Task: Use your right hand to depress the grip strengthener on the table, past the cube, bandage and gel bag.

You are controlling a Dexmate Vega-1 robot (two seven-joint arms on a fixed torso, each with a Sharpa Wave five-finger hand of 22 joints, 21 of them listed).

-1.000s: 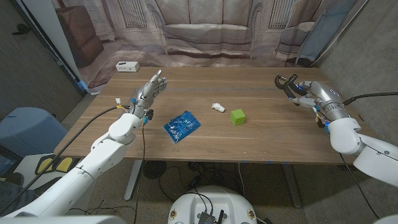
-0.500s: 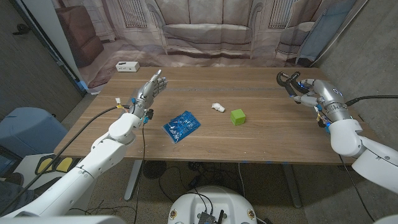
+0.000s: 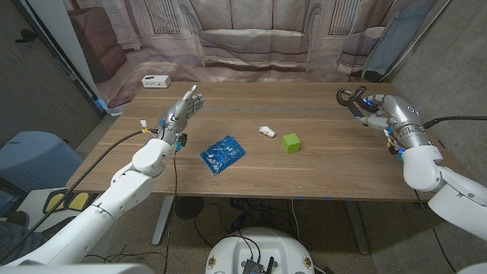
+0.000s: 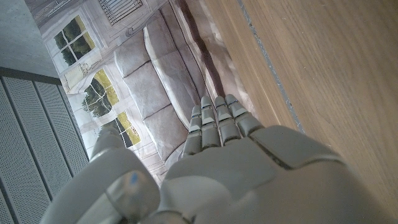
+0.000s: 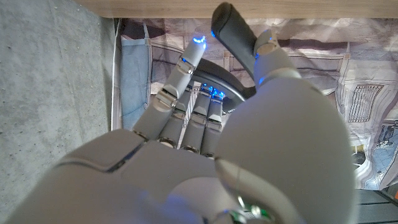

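Note:
The black grip strengthener (image 3: 348, 96) is held up over the table's far right, beyond the green cube (image 3: 291, 142), the small white bandage (image 3: 266, 131) and the blue gel bag (image 3: 222, 153). My right hand (image 3: 383, 111) is holding it. In the right wrist view the fingers (image 5: 186, 93) reach around its curved black part, and the thumb lies beside the black handle (image 5: 235, 28). My left hand (image 3: 183, 111) stands at the left of the table with its fingers straight and apart, holding nothing, well away from the gel bag.
A small white box (image 3: 155, 81) sits at the table's far left corner. A printed backdrop of a sofa hangs behind the wooden table (image 3: 319, 171). The table's right edge runs just past my right hand.
My right hand has squeezed the grip strengthener slightly further shut, fingers closing around it. The left arm, cube, bandage and gel bag have stayed put.

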